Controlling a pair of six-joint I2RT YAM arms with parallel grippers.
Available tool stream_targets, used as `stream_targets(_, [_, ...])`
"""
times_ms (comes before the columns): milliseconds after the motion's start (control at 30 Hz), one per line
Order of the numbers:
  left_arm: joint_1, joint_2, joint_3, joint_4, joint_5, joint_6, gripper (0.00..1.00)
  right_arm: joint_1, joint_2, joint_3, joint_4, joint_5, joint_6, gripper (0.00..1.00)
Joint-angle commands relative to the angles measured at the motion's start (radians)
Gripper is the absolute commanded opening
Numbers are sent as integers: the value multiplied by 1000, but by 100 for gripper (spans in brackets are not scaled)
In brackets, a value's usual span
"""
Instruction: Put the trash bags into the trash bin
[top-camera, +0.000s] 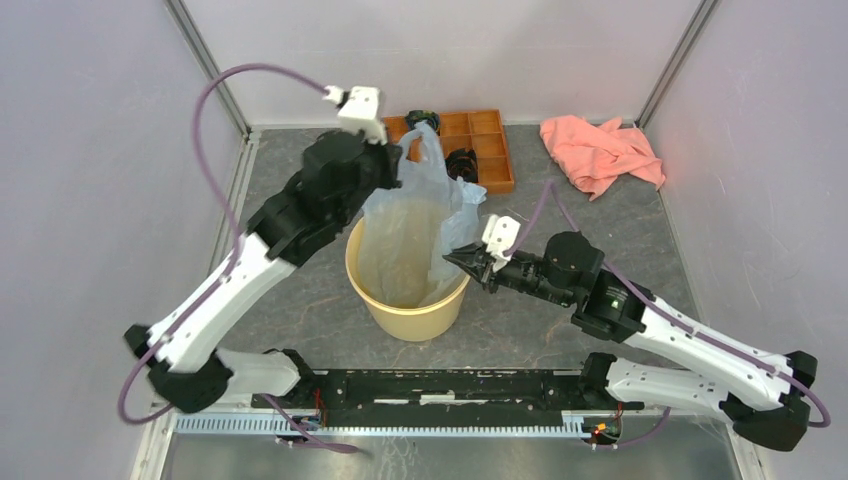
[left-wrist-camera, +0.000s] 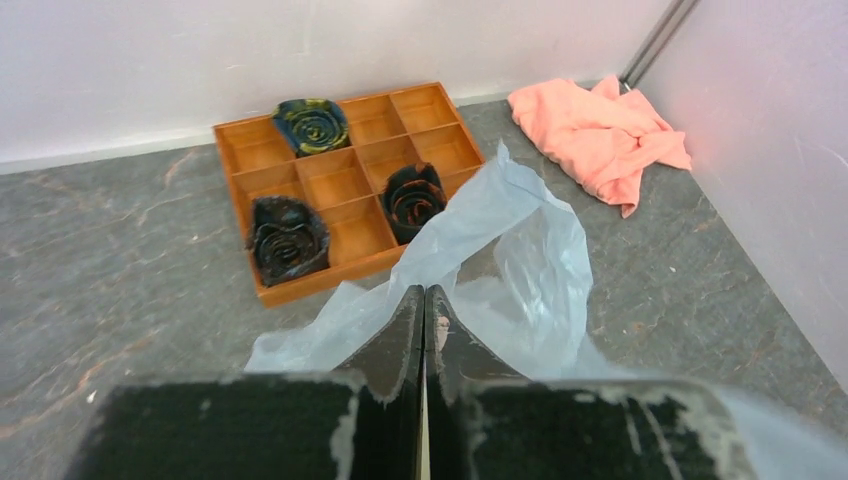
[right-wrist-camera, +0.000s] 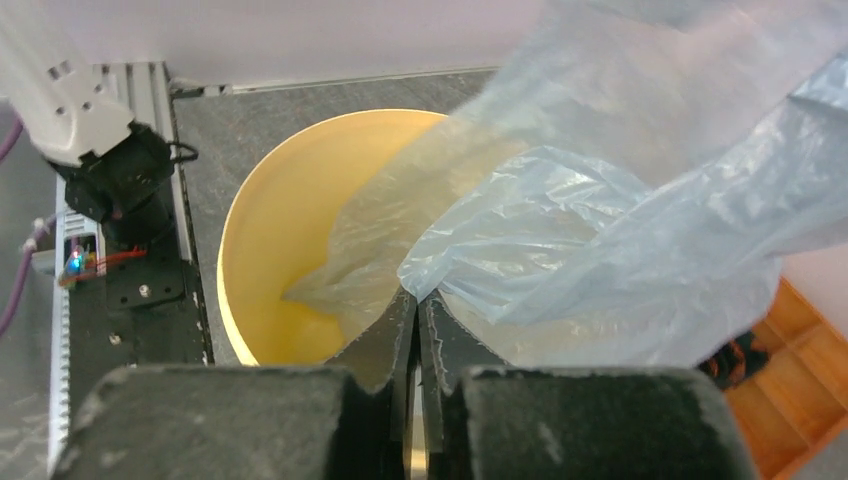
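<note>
The pale blue-grey trash bag (top-camera: 415, 215) hangs with its lower part inside the round pale yellow trash bin (top-camera: 405, 318), its handles standing above the rim. My left gripper (top-camera: 396, 165) is shut on the bag's upper edge, above the bin's far side; in the left wrist view the bag (left-wrist-camera: 520, 250) spreads from the closed tips (left-wrist-camera: 424, 292). My right gripper (top-camera: 450, 260) is shut on a fold of the bag at the bin's right rim. In the right wrist view the bag (right-wrist-camera: 620, 230) drapes into the bin (right-wrist-camera: 280, 220) from the closed tips (right-wrist-camera: 416, 296).
An orange-brown compartmented wooden tray (top-camera: 490, 150) with dark rolled items stands at the back, also in the left wrist view (left-wrist-camera: 340, 180). A salmon-pink cloth (top-camera: 600, 150) lies at the back right. White walls enclose the grey table.
</note>
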Motion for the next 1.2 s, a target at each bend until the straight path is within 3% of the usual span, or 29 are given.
stream_targets(0, [4, -245, -181, 132, -72, -8, 2, 1, -69, -3, -54, 215, 156, 12])
stream_targets(167, [4, -480, -418, 197, -28, -105, 2, 1, -98, 2, -156, 291, 225, 15])
stream_targets(300, [4, -582, -485, 149, -44, -169, 2, 1, -104, 74, -273, 349, 225, 38])
stream_targets(500, [4, -598, -415, -57, -31, -320, 2, 1, -66, 256, -463, 462, 157, 73])
stream_targets(633, [4, -616, -403, -112, 21, -369, 2, 0, 5, 424, -553, 489, 89, 98])
stream_targets(767, [4, -590, -372, -184, 69, -451, 2, 2, 55, 462, -467, 318, -14, 98])
stream_targets(833, [4, -563, -340, -226, 97, -521, 2, 2, 77, 459, -406, 304, -3, 98])
stream_targets(1033, [4, -564, -347, -345, 100, -588, 2, 1, 127, 493, -311, 578, 110, 98])
stream_targets(1167, [4, -607, -404, -415, 64, -624, 2, 0, 167, 486, -289, 590, 122, 98])
